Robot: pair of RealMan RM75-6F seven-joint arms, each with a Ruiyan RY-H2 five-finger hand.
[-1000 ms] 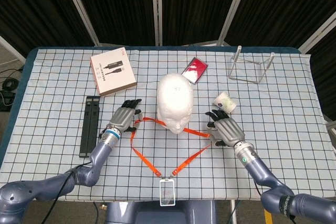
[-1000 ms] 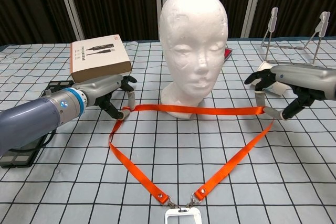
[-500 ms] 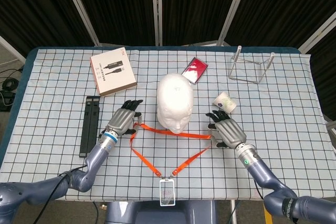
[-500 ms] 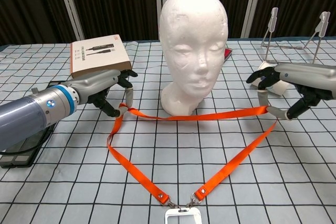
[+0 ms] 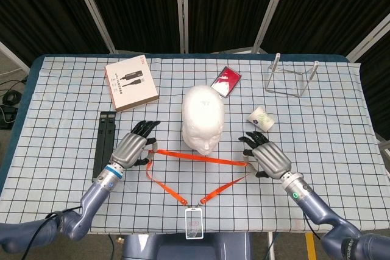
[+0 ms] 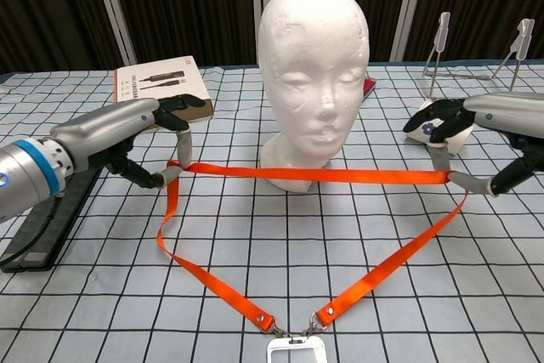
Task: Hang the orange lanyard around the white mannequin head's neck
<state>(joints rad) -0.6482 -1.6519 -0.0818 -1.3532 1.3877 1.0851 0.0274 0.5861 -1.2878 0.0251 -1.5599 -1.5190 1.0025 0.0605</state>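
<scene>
1. nearest you, the badge holder (image 6: 296, 352) at the bottom of the orange lanyard (image 6: 314, 175) lay at the near edge of the counter (image 6: 476, 295), and the two strap legs ran up from it in a v.
2. your left hand (image 6: 140, 138) pinched the strap's left corner between thumb and fingers; your right hand (image 6: 476, 138) pinched the right corner the same way.
3. compared with a second before, you had drawn both hands back toward you and apart. the top run of strap, which had sagged at the base of the white mannequin head (image 6: 313, 74), was pulled taut and lifted off the cloth in front of the neck.
4. that meant the loop was open but still wholly in front of the head, not around the neck; i judged it still had to go up and over the crown.
5. further back stood the cardboard box (image 6: 161, 91), the wire stand (image 6: 480, 57) and a red card (image 5: 226, 81).
</scene>
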